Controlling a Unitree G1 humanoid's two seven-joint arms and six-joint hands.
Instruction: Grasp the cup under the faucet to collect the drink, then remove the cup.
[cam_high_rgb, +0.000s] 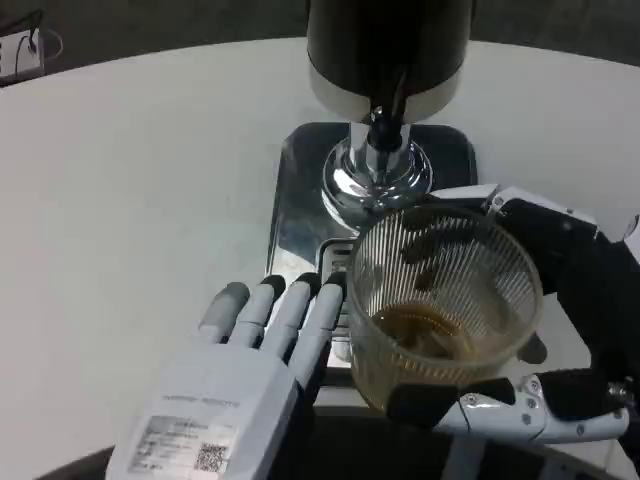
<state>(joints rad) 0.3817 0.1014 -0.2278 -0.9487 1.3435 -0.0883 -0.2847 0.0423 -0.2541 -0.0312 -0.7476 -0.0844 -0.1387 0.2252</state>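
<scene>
The right hand (545, 330) grips the clear ribbed plastic cup (445, 300); black-and-white fingers (470, 412) wrap the near wall while others brace the far side at the rim, so the load is taken from two opposing sides and the cup stays upright. The cup holds a shallow layer of amber drink at its bottom; it sits in front of the polished chrome pedestal (375, 180) of the drink dispenser, below and slightly nearer the camera than the small chrome faucet (383, 125); its base hangs well clear of the metal.

The dispenser's dark cylindrical tank (388, 45) stands on the pedestal over a reflective steel drip tray (295, 200); the tray is placed there to catch spills, which is why the cup is handled over it.

The left hand (250, 360) holds nothing; its fingers lie straight and slightly apart, tips pointing toward the tray's near edge just beside the cup, touching neither cup nor faucet so far as can be seen; this reads as a waiting posture.

Judgement: collection appears done or nearly done, since liquid is present; removal requires a level withdrawal toward the robot, since tilt would slop the drink. The white round table (120, 200) carries the assembly.
</scene>
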